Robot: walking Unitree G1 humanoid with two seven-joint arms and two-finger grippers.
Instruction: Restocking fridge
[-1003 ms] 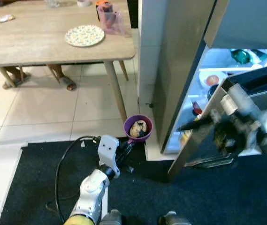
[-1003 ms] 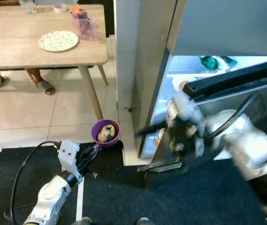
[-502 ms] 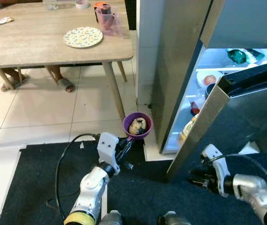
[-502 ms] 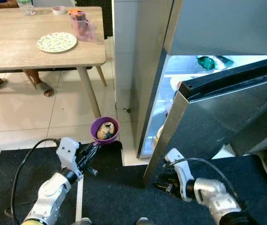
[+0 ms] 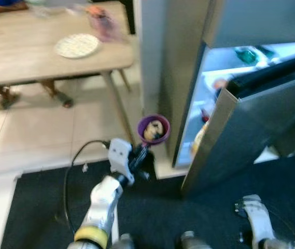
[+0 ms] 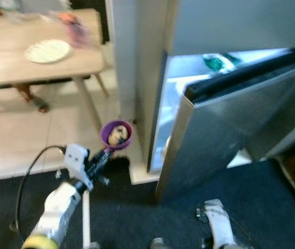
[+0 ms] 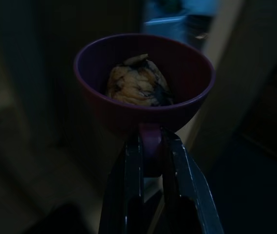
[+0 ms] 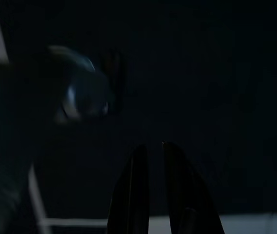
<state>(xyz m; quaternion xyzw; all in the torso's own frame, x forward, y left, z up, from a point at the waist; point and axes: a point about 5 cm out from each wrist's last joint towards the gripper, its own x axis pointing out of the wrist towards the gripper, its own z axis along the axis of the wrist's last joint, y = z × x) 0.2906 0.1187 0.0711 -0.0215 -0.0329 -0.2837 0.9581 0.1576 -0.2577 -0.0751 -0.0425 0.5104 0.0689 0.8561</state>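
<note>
A: While the left gripper [image 7: 150, 146] is clamping the handle of the purple cup [image 5: 153, 128], where is that cup sitting in the head view?

B: It is hanging just above centre, at roughly 11 o'clock from the fridge door's [image 5: 251, 127] lower corner, with a browned piece of food [image 7: 137, 83] lying inside it.

A: What is standing at 3 o'clock of the cup?

B: The fridge [image 6: 188, 62] is standing ajar, its lit interior [image 5: 214, 78] showing.

A: And the right gripper [image 8: 150, 151]?

B: It is hanging low at 5 o'clock over the dark mat [image 5: 38, 202], fingers nearly together, gripping nothing.

A: At 11 o'clock?

B: A wooden table [image 5: 23, 65] is carrying a plate [image 5: 76, 45].
</note>
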